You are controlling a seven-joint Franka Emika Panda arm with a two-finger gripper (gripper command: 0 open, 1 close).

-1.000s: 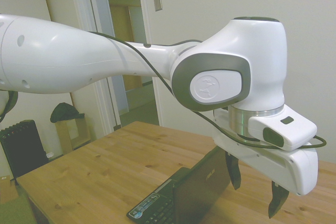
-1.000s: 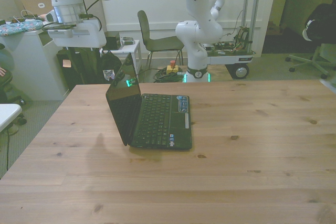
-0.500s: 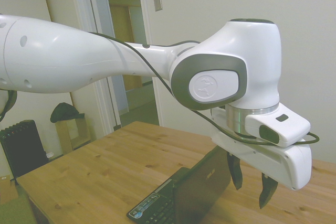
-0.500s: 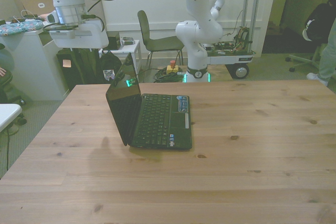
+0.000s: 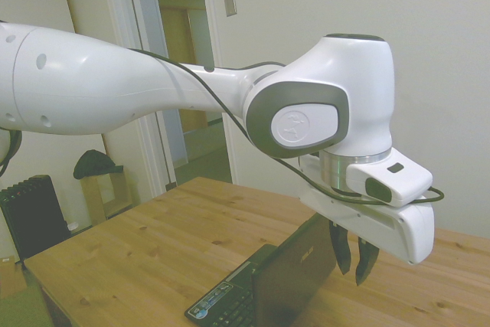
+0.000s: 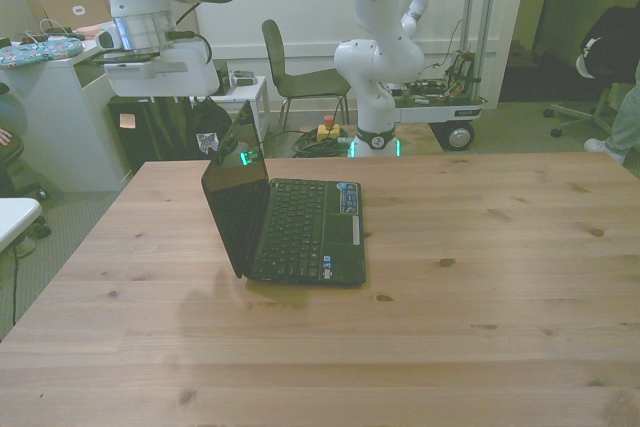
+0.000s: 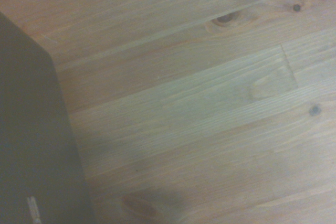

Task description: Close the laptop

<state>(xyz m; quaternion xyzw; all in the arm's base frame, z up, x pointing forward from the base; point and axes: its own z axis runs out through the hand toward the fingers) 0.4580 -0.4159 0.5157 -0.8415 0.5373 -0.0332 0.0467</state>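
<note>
Fingers [image 5: 352, 256] now closer together; one laptop [image 6: 290, 222].

knotty wood table [image 6: 480, 277], glossy laptop [image 6: 300, 232] lid

White, glossy arm [image 5: 115, 82]; grey oval joint cap with embossed logo. Silver ring below wrist. Black cable along it. White gripper [image 5: 351, 254], dark fingers [image 5: 339, 244].

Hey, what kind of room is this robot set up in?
Probably a robotics lab or workshop. A white robot base stands behind the wooden table, beside a wheeled cart of electronics. An empty chair is there too, and the open laptop sits on the table.
</note>
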